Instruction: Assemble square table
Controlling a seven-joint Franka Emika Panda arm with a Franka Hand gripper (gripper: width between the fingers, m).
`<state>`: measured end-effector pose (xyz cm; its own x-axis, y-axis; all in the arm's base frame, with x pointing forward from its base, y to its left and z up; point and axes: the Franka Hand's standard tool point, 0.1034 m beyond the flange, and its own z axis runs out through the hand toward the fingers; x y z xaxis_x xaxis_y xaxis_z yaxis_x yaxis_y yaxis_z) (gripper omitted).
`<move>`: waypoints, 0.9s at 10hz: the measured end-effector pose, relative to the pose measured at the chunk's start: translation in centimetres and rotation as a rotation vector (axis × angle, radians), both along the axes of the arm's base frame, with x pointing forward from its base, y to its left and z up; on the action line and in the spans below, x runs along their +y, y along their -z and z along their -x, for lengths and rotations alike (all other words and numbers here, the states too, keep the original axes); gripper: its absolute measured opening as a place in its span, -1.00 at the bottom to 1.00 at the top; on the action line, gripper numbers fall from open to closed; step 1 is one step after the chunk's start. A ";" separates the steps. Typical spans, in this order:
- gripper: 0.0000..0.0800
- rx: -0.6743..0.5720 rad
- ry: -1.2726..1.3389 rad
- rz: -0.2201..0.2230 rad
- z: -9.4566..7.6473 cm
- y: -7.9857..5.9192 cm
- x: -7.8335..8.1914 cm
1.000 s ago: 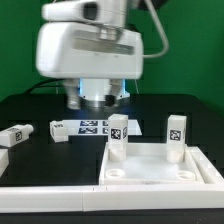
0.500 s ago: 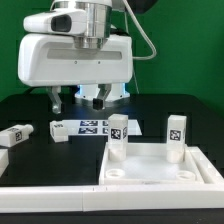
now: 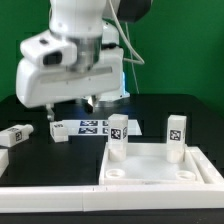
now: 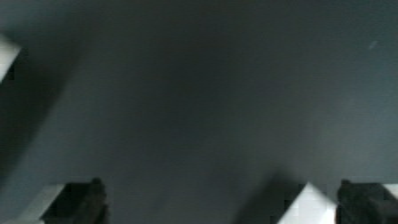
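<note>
The arm [image 3: 75,60] fills the upper part of the exterior view, its hand tilted and hanging above the back of the worktop [image 3: 30,150]. The panel [image 3: 150,170] lies at the front, toward the exterior view's right, rim up. One upright leg [image 3: 117,133] and a second upright leg [image 3: 176,134] stand at its two far corners; the near corners look unfilled. A bar [image 3: 60,190] runs along the front edge. The marker board [image 3: 92,126] lies flat behind the panel. Just beside its end on the exterior view's left lies a loose leg [image 3: 58,131], with an outer leg [image 3: 13,134] farther that way.

The step in hand is probably fetching the loose leg. To do it well, level the hand and descend squarely over the leg. Grip it at mid-length across its narrow sides so it cannot swing, and keep clear of the marker board.

The gripper [image 3: 68,108] hovers above that leg, not touching it. In the wrist view the fingers [image 4: 80,200] stand wide apart with dark worktop and the corner of a white piece between them, so the gripper [image 4: 222,200] is spread and empty.
</note>
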<state>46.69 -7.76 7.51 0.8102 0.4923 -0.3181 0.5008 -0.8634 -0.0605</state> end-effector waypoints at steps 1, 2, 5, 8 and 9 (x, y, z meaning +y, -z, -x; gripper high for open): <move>0.62 0.092 -0.007 0.034 0.4 -0.2 0.3; 0.62 0.113 -0.019 0.044 -0.7 -0.1 0.8; 0.62 0.331 -0.020 0.102 0.6 0.7 1.7; 0.62 0.520 0.098 0.198 6.5 2.6 -2.3; 0.62 0.543 0.084 0.205 5.8 2.8 -1.6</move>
